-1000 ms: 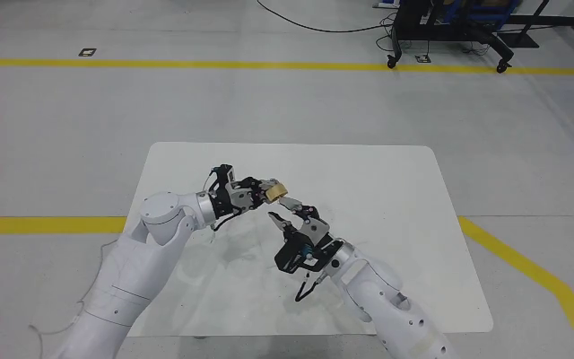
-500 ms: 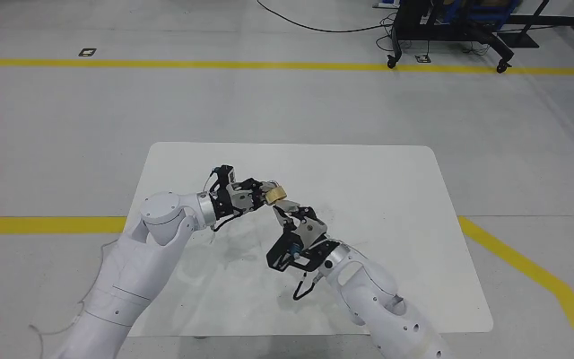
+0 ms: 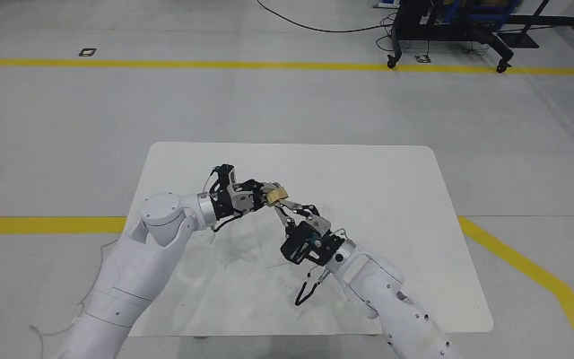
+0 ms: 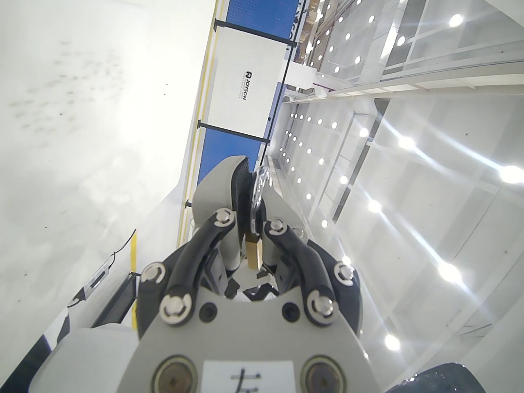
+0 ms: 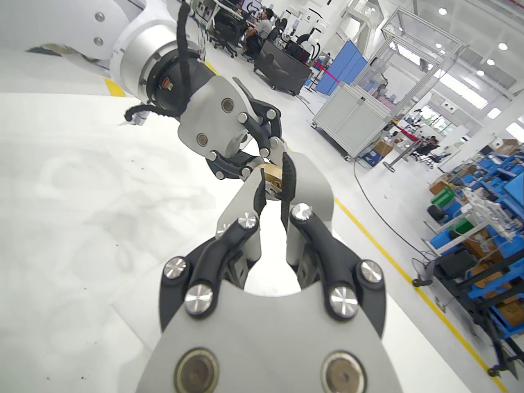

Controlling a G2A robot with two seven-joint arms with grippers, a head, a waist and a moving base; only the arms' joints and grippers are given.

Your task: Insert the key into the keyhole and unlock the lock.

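**Lock in left hand, right hand at the lock**

You have the lock (image 3: 276, 191), brass, held up in the air. The table (image 3: 395, 179) lies below the lock. The spot under the lock is in the table's middle part, nearer the far edge than the near one.

The left hand (image 3: 260, 194) is clenched on the lock, and the brass body sticks out past its fingertips. In the left wrist view you get a thin strip of brass low between the pads. A shiny metal piece (image 4: 260, 190) is pinched further out along them. You cannot tell what that piece is.

The right hand (image 3: 283, 205) sits on the near side of the lock, tip pointing up at it, touching or just beside it. In the right wrist view the lock shows right at that hand's tip, with the left hand just behind the lock. You cannot tell whether the right hand is gripping something or loose.

A black cable (image 5: 183, 55) loops off the left wrist, behind the lock.
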